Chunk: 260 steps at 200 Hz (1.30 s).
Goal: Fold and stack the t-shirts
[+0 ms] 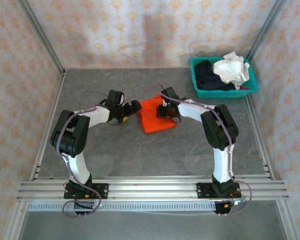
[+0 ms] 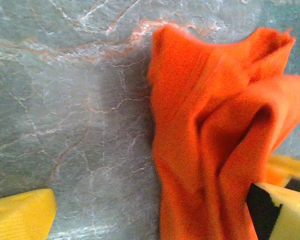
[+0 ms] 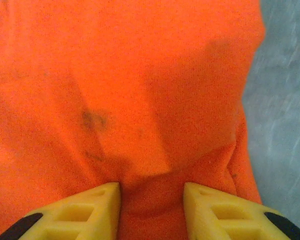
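Note:
A bright orange t-shirt (image 1: 155, 119) lies bunched into a rough square at the middle of the table. My left gripper (image 1: 135, 107) sits at its left edge, wide open; in the left wrist view the rumpled orange cloth (image 2: 210, 145) lies between the yellow fingers (image 2: 20, 217), against the right one. My right gripper (image 1: 163, 111) is down on the shirt's upper right part. Its yellow fingers (image 3: 85, 212) stand part open over the orange cloth (image 3: 150, 200). A white t-shirt (image 1: 231, 70) and a dark navy one (image 1: 208, 74) lie in the basket.
The teal mesh basket (image 1: 225, 93) stands at the back right corner. Grey stone-patterned tabletop (image 1: 115, 155) spreads around the orange shirt. Metal frame posts and patterned walls close in the sides and back.

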### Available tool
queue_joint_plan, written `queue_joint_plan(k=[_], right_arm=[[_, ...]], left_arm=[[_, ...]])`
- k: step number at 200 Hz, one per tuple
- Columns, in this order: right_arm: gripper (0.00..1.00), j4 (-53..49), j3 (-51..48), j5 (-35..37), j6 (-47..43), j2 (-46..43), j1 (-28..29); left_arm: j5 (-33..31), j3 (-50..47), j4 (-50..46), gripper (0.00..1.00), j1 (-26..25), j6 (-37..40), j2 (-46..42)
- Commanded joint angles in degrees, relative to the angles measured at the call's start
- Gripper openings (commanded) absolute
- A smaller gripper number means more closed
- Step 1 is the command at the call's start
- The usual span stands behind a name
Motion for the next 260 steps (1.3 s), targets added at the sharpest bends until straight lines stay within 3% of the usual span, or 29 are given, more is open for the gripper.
queue_joint_plan(k=[1,27,46,73,91,116,144,171,201,251,260], right_arm=[[0.37,-0.94,-6.27,2.39,9.46,-3.66,1.84],[0.38,4.93,-14.63,2.58,19.87,-10.4,3.55],[0.41,11.03,-19.79,0.56,25.34,-15.11,5.4],[0.56,10.4,-21.42,3.13,24.45,-21.87,5.68],[0.64,7.68,-20.49,5.02,23.03,-22.88,2.59],[0.64,9.19,-19.21,1.14,22.79,-19.89,-3.06],[0.54,7.53,-12.41,-3.57,19.86,-13.54,-4.96],[0.48,7.46,-7.77,-5.76,17.4,-9.04,-4.94],[0.39,6.27,-3.57,-9.57,16.42,-4.61,-4.97],[0.34,3.58,-1.44,-9.74,14.63,-3.58,-4.96],[0.28,3.36,-1.31,-10.2,13.98,-3.71,-4.97]], left_arm=[[-0.84,1.26,-1.96,0.93,-2.26,-0.37,1.88],[-0.62,0.0,-2.03,0.71,-2.88,-0.45,2.43],[0.22,-0.33,-2.39,0.61,-3.12,-0.11,3.13],[0.0,-0.21,-3.53,0.35,-3.17,1.13,3.16],[-0.4,0.72,-4.84,0.28,-3.16,2.55,3.41],[-0.73,2.19,-6.08,0.29,-3.17,3.8,3.43],[-0.59,3.29,-6.34,0.3,-3.17,3.94,6.08],[-0.69,3.8,-6.52,0.49,-3.17,3.86,6.58],[-0.84,4.5,-7.09,0.42,-3.17,4.12,6.81],[-0.93,5.45,-7.39,0.44,-3.17,4.12,7.46],[-0.84,5.47,-7.4,0.44,-3.17,4.12,7.46]])
